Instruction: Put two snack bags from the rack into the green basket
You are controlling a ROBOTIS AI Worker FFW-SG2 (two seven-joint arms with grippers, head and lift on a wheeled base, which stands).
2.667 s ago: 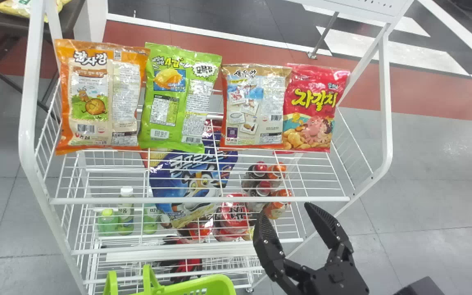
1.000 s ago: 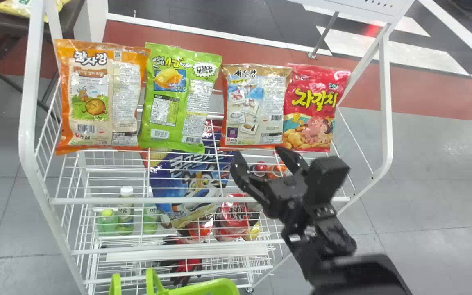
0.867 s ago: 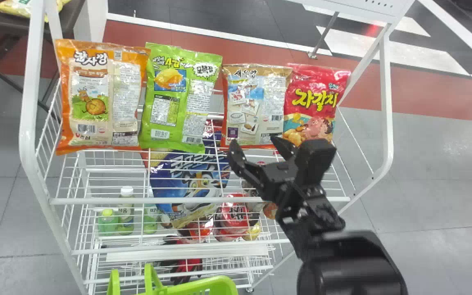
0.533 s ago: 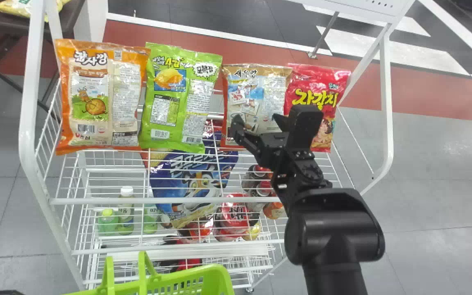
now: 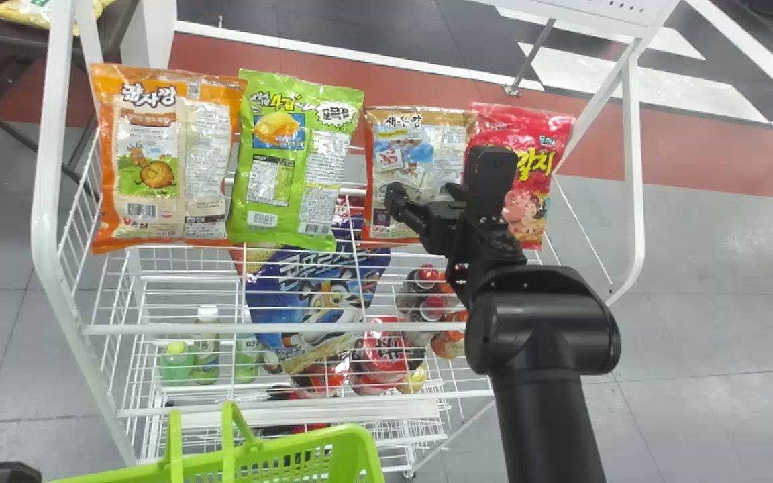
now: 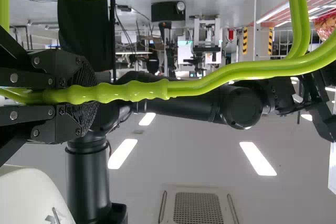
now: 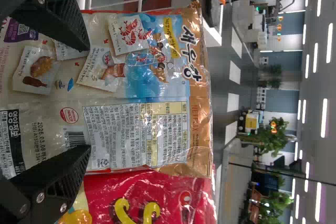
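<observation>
Tan snack bag (image 5: pixel 420 127) faced squarely by the right gripper (image 5: pixel 424 190)

The tan bag is found directly beyond the right gripper, upright on the rack (image 5: pixel 172 329), third from the left. Its long axis is run from bottom seal to top seal, while the gripper's two fingers are parted left to right, across that axis, in front of the bag's lower half. Both fingertips are seen within the bag's width, nothing is held between them, and whether the film is touched cannot be told. By the right arm the bag is more nearly reached; by the left gripper (image 6: pixel 86 95) the handle (image 6: pixel 194 88) of the green basket (image 5: pixel 356 443) is clasped, on the near side and to the left.

A closing on the front film is judged to be called for next, with the red bag (image 5: pixel 531 201), close on the right, at risk of being nudged.

The tan bag is seen glossy, creased and plump, with pictures and a pale text panel printed on it, edged brown at the top and orange-red below. On its left a green bag (image 5: pixel 292 161) is stood.
</observation>
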